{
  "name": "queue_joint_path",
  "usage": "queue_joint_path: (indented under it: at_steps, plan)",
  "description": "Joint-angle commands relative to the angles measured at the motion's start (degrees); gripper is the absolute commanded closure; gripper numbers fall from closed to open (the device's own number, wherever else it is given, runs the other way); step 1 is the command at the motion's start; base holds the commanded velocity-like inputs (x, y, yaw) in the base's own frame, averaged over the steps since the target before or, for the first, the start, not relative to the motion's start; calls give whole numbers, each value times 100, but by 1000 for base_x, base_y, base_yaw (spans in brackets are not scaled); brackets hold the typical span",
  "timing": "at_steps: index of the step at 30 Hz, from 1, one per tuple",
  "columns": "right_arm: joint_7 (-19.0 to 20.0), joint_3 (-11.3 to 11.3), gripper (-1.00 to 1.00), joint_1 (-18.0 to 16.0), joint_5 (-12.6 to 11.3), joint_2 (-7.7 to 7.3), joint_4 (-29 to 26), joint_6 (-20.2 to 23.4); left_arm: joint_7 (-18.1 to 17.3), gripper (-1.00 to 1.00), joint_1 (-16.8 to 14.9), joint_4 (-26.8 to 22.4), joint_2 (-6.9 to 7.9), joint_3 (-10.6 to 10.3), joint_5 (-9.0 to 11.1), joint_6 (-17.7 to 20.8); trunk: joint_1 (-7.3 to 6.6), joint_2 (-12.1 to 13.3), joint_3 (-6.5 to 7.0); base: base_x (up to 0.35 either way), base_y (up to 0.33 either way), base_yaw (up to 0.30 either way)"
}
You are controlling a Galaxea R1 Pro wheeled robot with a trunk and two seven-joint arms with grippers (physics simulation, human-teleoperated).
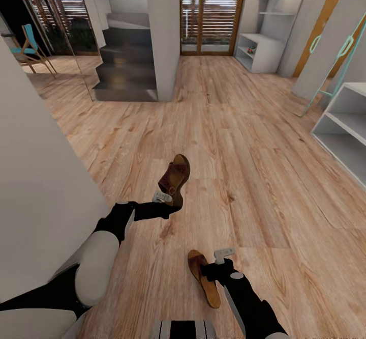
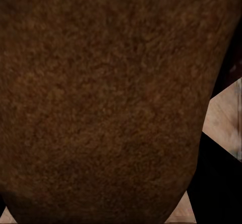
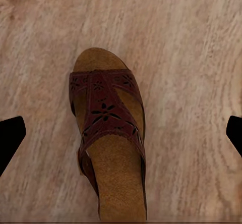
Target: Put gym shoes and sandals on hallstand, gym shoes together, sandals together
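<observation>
My left gripper (image 1: 169, 199) is shut on a brown sandal (image 1: 175, 174), held tilted above the corridor floor (image 1: 254, 176); its rough brown underside (image 2: 101, 98) fills the left wrist view. The other sandal (image 1: 204, 278) lies flat on the planks at the front, strap up (image 3: 108, 118). Directly above it hangs my right gripper (image 1: 216, 263), open, with its dark fingertips (image 3: 11, 133) far apart on either side of the sandal and touching nothing. The pale hallstand (image 1: 264, 49) stands far off at the back right. The gym shoes are out of view.
A pale wall (image 1: 35, 186) runs close along my left side. A second pale open shelf unit (image 1: 345, 125) stands at the right edge. Dark stairs (image 1: 127, 69) and a white pillar (image 1: 162, 33) are ahead, with glass doors (image 1: 211, 13) behind.
</observation>
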Motion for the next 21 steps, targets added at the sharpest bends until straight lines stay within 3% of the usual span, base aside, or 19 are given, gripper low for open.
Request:
queue_joint_path:
  at_steps: [1, 6, 21]
  plan:
    - [31, -6, -100, 0, 61, 1, -13, 35, -117, 100, -7, -11, -8, 53, -24, 59, 1, -4, -37, 0, 0, 0]
    - [31, -6, -100, 0, 61, 1, -13, 35, -374, 100, 13, -12, -8, 55, -26, 48, 14, -10, -193, 0, 0, 0]
    - [31, -6, -100, 0, 61, 1, -13, 35, -428, 100, 83, -92, -8, 47, -52, 44, 52, -30, -663, 0, 0, 0]
